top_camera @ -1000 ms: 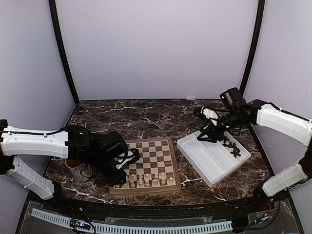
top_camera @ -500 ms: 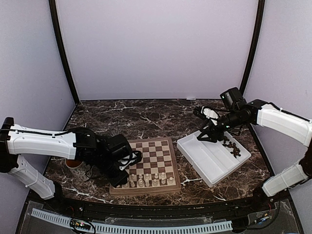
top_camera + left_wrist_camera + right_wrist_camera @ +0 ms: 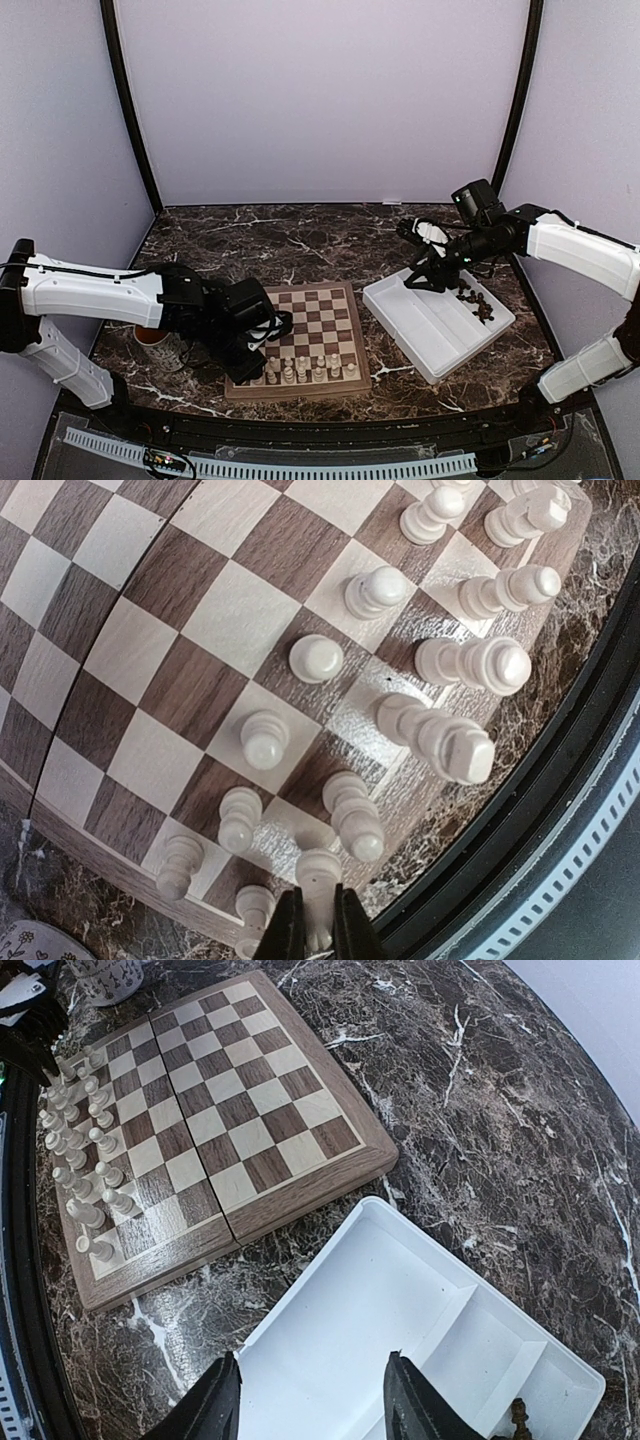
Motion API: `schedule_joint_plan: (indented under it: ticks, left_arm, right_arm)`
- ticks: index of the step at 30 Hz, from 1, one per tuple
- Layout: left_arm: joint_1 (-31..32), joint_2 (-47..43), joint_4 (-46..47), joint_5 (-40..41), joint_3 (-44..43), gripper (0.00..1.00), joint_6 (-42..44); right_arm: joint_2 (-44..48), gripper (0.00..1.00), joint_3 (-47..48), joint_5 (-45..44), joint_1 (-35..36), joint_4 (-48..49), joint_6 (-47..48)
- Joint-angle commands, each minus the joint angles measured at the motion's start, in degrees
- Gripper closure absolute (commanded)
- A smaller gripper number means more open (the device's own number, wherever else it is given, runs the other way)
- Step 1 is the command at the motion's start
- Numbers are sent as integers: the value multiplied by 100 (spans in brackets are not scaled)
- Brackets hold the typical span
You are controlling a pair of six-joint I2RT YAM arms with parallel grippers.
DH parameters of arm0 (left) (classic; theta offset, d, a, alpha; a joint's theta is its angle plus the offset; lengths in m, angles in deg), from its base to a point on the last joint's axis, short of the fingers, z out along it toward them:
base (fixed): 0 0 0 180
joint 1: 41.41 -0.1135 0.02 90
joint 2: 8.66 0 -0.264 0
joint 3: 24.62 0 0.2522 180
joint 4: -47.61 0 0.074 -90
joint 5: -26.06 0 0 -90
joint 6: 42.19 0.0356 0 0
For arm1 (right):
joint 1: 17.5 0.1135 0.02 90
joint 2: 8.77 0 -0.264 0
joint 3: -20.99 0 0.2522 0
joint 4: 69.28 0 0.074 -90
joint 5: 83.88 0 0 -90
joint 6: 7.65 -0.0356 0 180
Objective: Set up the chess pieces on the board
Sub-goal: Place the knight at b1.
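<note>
The wooden board [image 3: 312, 322] lies at the table's near middle, with several cream pieces [image 3: 300, 371] in its two nearest rows. My left gripper [image 3: 262, 345] is shut on a cream piece [image 3: 318, 880], holding it just over the board's near-left corner squares among other cream pieces [image 3: 264, 738]. My right gripper [image 3: 420, 272] is open and empty above the white tray [image 3: 420, 330]. In the right wrist view my right gripper [image 3: 315, 1400] hangs over the tray's large compartment [image 3: 370, 1310]. Dark brown pieces [image 3: 476, 303] lie in the tray's far compartment.
A patterned mug [image 3: 155, 345] stands left of the board, beside my left arm. The board also shows in the right wrist view [image 3: 200, 1110]. The table's black front rail [image 3: 560, 810] runs close to the board's near edge.
My left arm has shifted slightly right and toward the board's near-left corner with the cream piece in it. My right arm has not moved.
</note>
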Motion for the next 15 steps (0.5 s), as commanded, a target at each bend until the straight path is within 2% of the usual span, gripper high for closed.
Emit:
schedule_joint_plan:
  ticks: [1, 9, 15]
  left_arm:
    - [22, 105, -18, 220, -38, 91, 22]
    - [22, 223, -18, 334, -104, 90, 16]
    - [22, 245, -27, 341, -177, 81, 0]
  right_arm:
    - [68, 49, 44, 129, -25, 90, 20]
    - [147, 49, 8, 125, -16, 91, 20]
    - [197, 49, -28, 112, -18, 102, 15]
